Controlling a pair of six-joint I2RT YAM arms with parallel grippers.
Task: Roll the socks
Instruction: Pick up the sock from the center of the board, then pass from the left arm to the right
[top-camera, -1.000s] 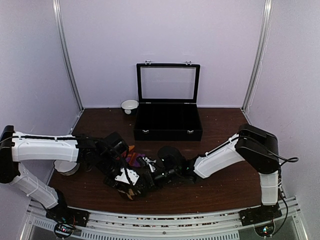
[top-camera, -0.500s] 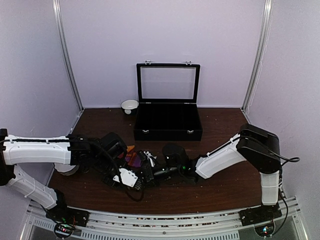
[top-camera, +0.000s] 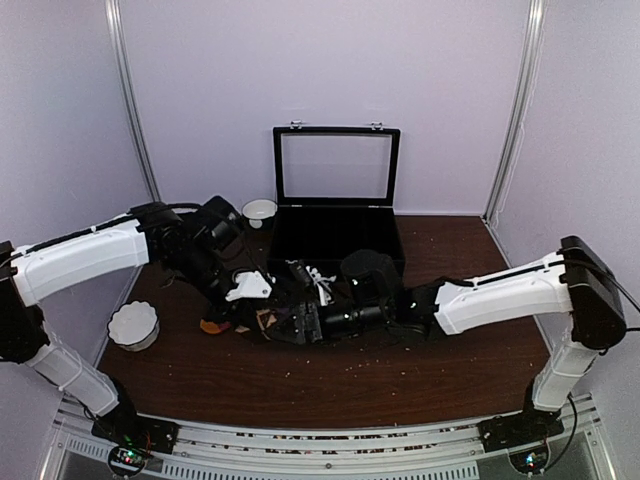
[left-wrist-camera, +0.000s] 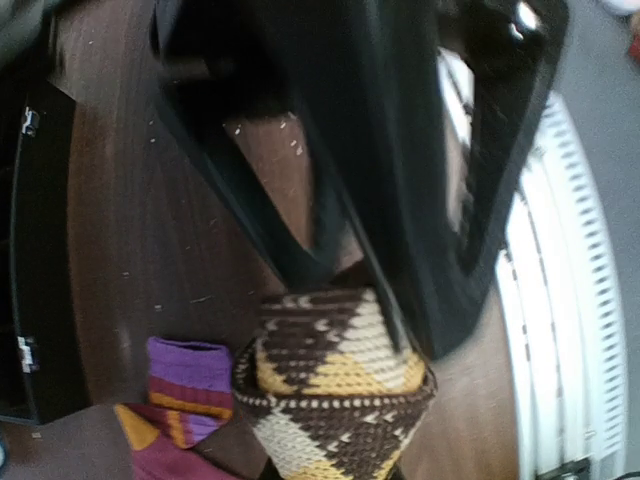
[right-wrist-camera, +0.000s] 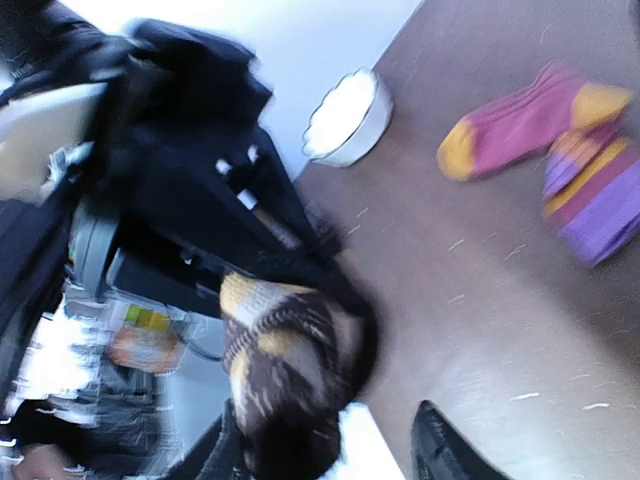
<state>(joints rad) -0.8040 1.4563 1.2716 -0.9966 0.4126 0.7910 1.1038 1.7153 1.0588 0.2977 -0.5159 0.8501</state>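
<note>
Socks, two kinds: one dark brown knitted argyle sock bundle (left-wrist-camera: 335, 375), bunched with no clear long axis, pinched by the left gripper (left-wrist-camera: 350, 285) at mid-table. One magenta-red orange-toed sock (right-wrist-camera: 520, 125) lies flat on the dark wooden table (top-camera: 420, 370), running diagonally across the right wrist view. The right gripper (right-wrist-camera: 335, 455) is parted.

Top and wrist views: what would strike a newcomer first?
The left gripper pinching the bunched brown argyle sock at mid-table. The magenta sock lies loose on the dark table beside it, and an open black case stands at the back.
</note>
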